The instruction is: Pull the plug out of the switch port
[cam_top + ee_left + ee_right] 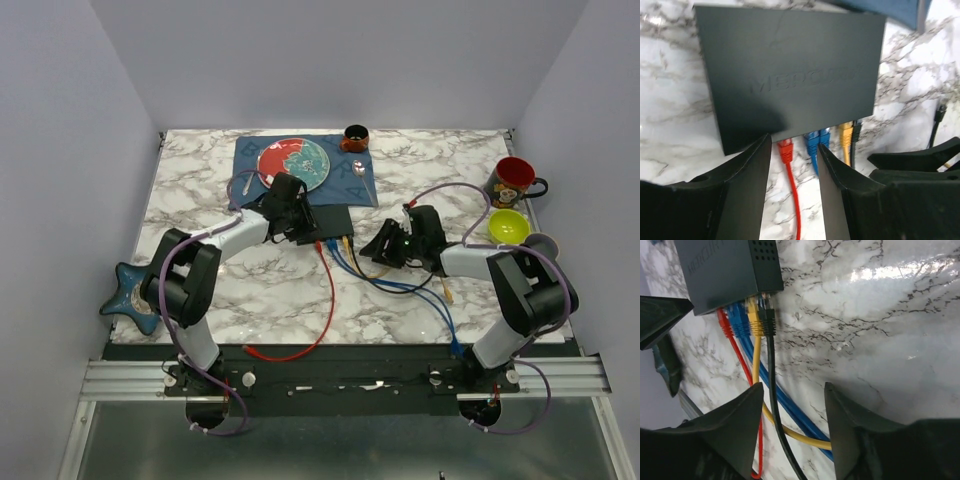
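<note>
**Switch on the worktop, both pincers spread at its plug edge**

The switch [330, 220] lies flat near the middle of the marble worktop [260, 290], just in front of the blue placemat [250, 152]. I cannot see its sockets. In each view the lid's edge hides them and only the plugs stick out. The raised lettering on the lid is too faint for me to read, and from above my left wrist covers the switch's left part.

Along the near edge, side by side, sit a red plug [785, 149], two blue plugs [817, 141], a yellow plug [845, 132] and a black plug [857, 129].

My left pincer [794, 150] is spread. The red plug shows in the gap between its fingers, and I see it touching neither one. My right pincer [793, 390] is spread too, and sits just short of the switch's right near corner. The black cable [776, 410] and the yellow cable [805, 437] run between its fingers, unpinched.

My left arm has its elbow out to the left, with the forearm running right to the switch. My right arm has its elbow out to the right, with the forearm low and pointing left.
</note>
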{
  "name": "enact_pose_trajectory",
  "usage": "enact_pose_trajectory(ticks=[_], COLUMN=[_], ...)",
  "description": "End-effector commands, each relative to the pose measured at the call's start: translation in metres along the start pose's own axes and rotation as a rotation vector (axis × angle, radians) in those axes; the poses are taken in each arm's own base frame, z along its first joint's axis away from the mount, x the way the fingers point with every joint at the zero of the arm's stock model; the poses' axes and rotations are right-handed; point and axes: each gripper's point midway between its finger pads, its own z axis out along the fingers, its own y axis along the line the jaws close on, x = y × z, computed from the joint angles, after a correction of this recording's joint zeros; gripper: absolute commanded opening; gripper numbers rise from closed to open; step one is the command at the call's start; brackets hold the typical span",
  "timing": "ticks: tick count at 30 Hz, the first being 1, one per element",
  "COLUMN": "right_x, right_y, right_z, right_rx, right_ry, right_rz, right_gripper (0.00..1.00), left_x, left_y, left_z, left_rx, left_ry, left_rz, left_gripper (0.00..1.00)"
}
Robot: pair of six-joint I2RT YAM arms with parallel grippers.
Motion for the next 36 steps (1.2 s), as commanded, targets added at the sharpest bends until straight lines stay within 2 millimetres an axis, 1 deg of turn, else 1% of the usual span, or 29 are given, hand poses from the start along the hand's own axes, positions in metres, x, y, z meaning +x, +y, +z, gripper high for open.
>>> enact_pose_trajectory(ticks=[1,3,5,7,9,11,12,14,15,17,20,28,29,36], right_x=[-0.014,-0.022,-0.025,-0.029,-0.031,-0.033,-0.033,-0.033,-0.034,-0.034,-0.036,-0.031,-0.034,-0.038], right_y=[0.013,0.017,0.019,0.02,0.02,0.019,0.021,0.02,0.02,0.021,0.019,0.009,0.01,0.01], right_z=[0.008,0.014,0.019,0.029,0.035,0.042,0.044,0.049,0.05,0.054,0.056,0.064,0.064,0.064], right_rx=[-0.061,-0.071,-0.074,-0.077,-0.085,-0.094,-0.102,-0.115,-0.118,-0.128,-0.13,-0.135,-0.148,-0.169], right_ry=[-0.047,-0.061,-0.054,-0.04,-0.032,-0.031,-0.026,-0.023,-0.022,-0.018,-0.021,-0.003,-0.015,-0.022], right_rz=[0.003,-0.001,-0.005,-0.005,-0.003,0.001,0.006,0.011,0.016,0.012,0.009,0.037,0.035,0.056], right_gripper=[0.64,0.64,0.64,0.63,0.62,0.61,0.6,0.59,0.58,0.57,0.54,0.48,0.47,0.43], left_x=[-0.021,-0.022,-0.023,-0.022,-0.024,-0.022,-0.028,-0.027,-0.03,-0.029,-0.026,-0.019,-0.019,-0.017], left_y=[-0.019,-0.018,-0.013,-0.01,-0.012,-0.009,-0.013,-0.008,-0.01,-0.006,-0.002,0.006,0.005,0.009], left_z=[0.004,0.006,0.01,0.015,0.017,0.021,0.021,0.026,0.026,0.03,0.035,0.042,0.042,0.044], left_rx=[0.027,0.017,-0.005,-0.015,-0.017,-0.033,-0.03,-0.058,-0.058,-0.072,-0.086,-0.097,-0.096,-0.101], left_ry=[-0.022,-0.023,-0.028,-0.02,-0.012,0.003,-0.007,0.012,0.008,0.018,0.03,0.057,0.058,0.068], left_rz=[0.046,0.052,0.051,0.058,0.068,0.083,0.088,0.105,0.112,0.119,0.122,0.119,0.119,0.114], left_gripper=[0.52,0.51,0.51,0.51,0.5,0.5,0.5,0.5,0.5,0.5,0.5,0.5,0.5,0.5])
